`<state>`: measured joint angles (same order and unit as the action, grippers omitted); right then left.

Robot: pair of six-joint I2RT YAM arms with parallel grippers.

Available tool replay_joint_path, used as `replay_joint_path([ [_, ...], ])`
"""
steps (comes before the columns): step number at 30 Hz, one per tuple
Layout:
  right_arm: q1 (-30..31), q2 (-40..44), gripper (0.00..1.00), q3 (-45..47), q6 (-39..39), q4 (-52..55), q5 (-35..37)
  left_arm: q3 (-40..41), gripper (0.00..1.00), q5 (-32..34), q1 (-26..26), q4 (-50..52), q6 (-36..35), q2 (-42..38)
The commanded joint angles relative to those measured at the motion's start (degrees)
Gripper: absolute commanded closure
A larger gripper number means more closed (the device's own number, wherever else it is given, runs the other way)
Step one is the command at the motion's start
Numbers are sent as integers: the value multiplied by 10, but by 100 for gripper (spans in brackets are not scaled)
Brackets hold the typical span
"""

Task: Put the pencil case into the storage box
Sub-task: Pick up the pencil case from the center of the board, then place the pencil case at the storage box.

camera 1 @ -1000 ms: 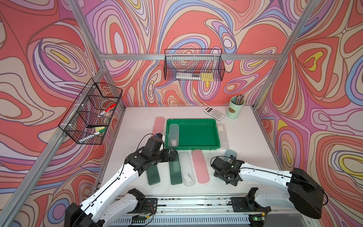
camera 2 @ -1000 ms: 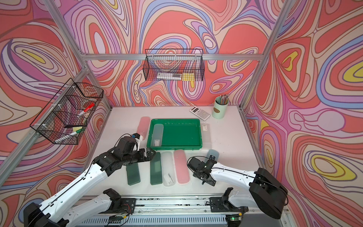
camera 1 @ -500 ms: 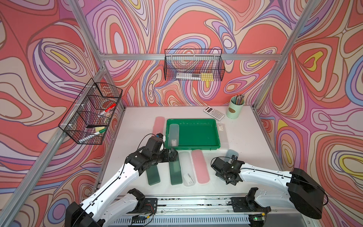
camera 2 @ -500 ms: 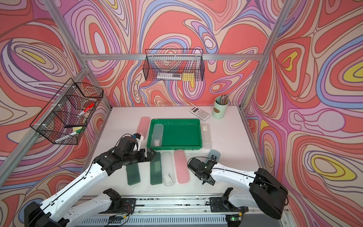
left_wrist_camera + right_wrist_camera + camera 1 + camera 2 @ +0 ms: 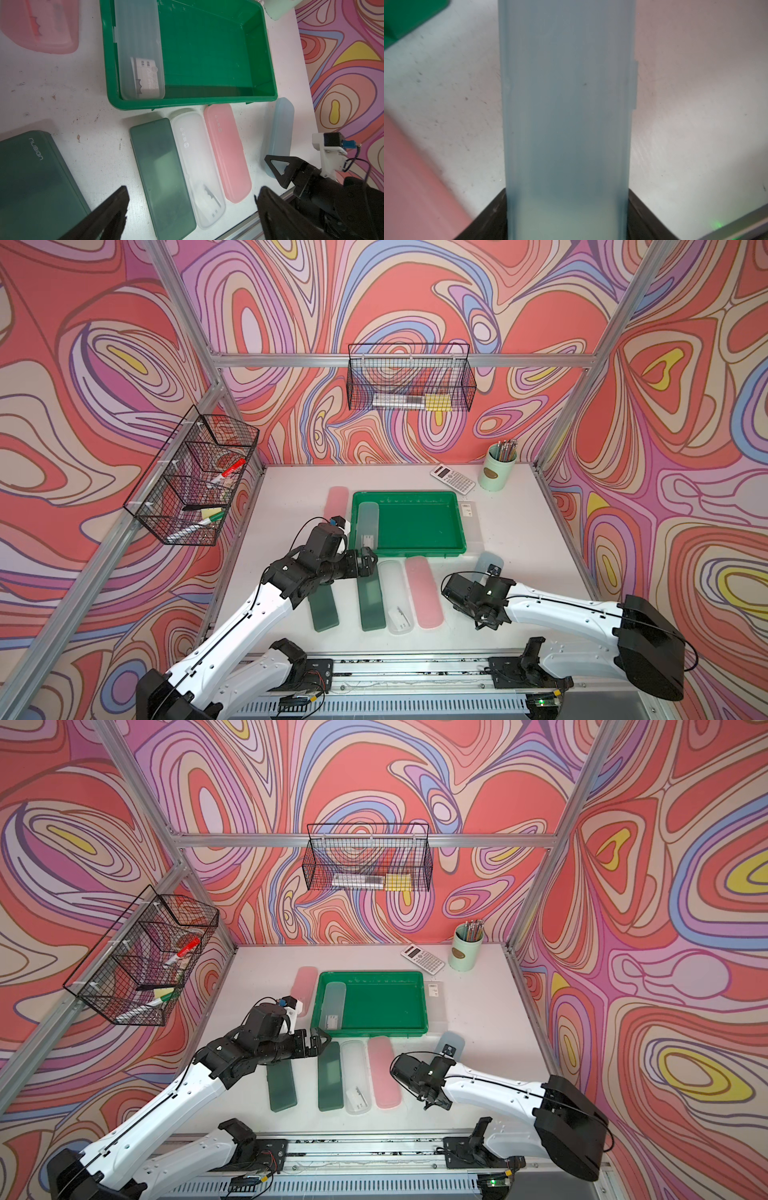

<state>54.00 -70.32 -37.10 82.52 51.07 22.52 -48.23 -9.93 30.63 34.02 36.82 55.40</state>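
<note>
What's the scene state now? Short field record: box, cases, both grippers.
box: green, one frosted case inside, along a side wall
row in front of box: green case, second green case, clear case, pink case
also outside: far pink case, blue case
left gripper: open, over second green case
right gripper: shut on blue case

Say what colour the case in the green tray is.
Frosted clear plastic case; left wrist view best.
</note>
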Motion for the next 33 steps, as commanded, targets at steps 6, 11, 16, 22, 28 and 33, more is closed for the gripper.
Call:
replay_joint_path([
  [6, 3, 95, 36, -45, 27, 126, 80, -38, 1, -13, -4, 7, -4, -8],
  [11, 2, 106, 36, -92, 0, 171, 113, -62, 1, -31, -5, -27, 0, 18],
  [16, 1, 76, 36, -178, -84, 184, 140, -104, 1, -57, -18, -58, -1, 71],
  [22, -58, 0, 36, -278, -295, 86, 87, -122, 1, -60, -68, -63, -13, 98],
  [28, -146, -118, 36, -362, -494, -63, -58, -129, 1, -71, -125, -58, -14, 106],
  [33, -151, -273, 36, -470, -567, -89, -98, -78, 1, -58, -128, -50, 12, 82],
])
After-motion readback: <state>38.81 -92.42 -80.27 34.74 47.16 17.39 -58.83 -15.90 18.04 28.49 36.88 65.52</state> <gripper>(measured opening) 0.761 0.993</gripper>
